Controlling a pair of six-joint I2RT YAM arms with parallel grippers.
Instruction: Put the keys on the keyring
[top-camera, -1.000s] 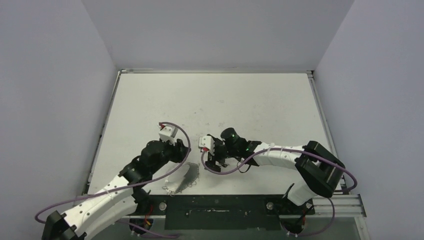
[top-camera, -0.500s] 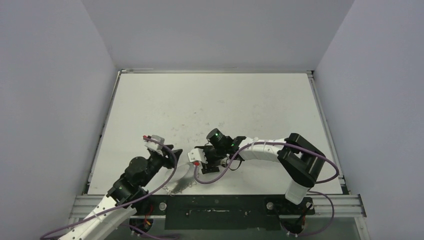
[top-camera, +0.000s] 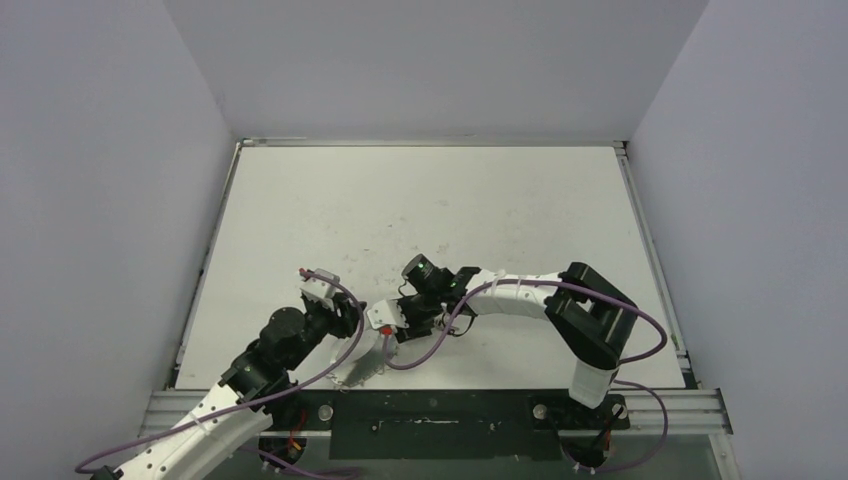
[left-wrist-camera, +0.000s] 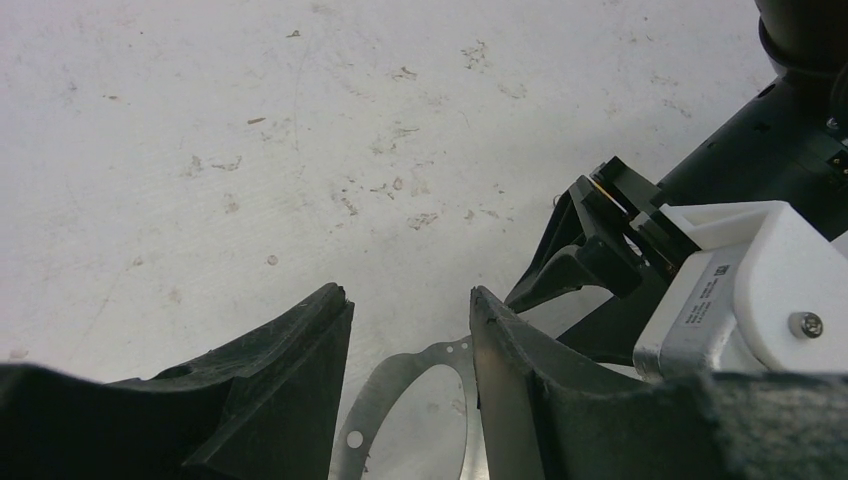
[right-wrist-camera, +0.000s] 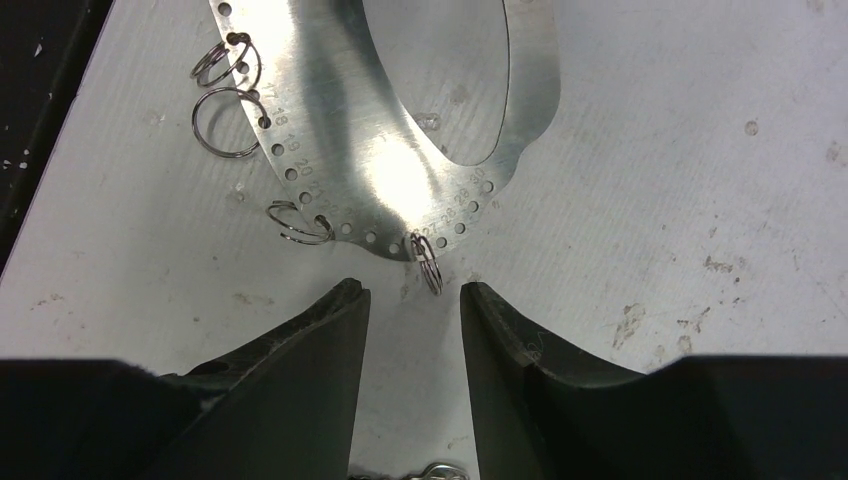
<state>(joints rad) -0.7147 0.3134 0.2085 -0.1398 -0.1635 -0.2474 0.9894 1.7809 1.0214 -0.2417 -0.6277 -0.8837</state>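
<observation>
Left gripper (left-wrist-camera: 410, 292): jaws half apart, well above the keyring (right-wrist-camera: 400, 150), which lies flat on the table (right-wrist-camera: 650, 200) near its front edge. It only hovers. Right gripper (right-wrist-camera: 412, 287): narrow gap, nothing in it, just short of a small ring (right-wrist-camera: 430, 272) on the plate's rim. Keys not found in any view. Risks: the right fingers shove the plate rather than catch the ring; an unpinned plate skids; the two wrists sit very close and may collide.
</observation>
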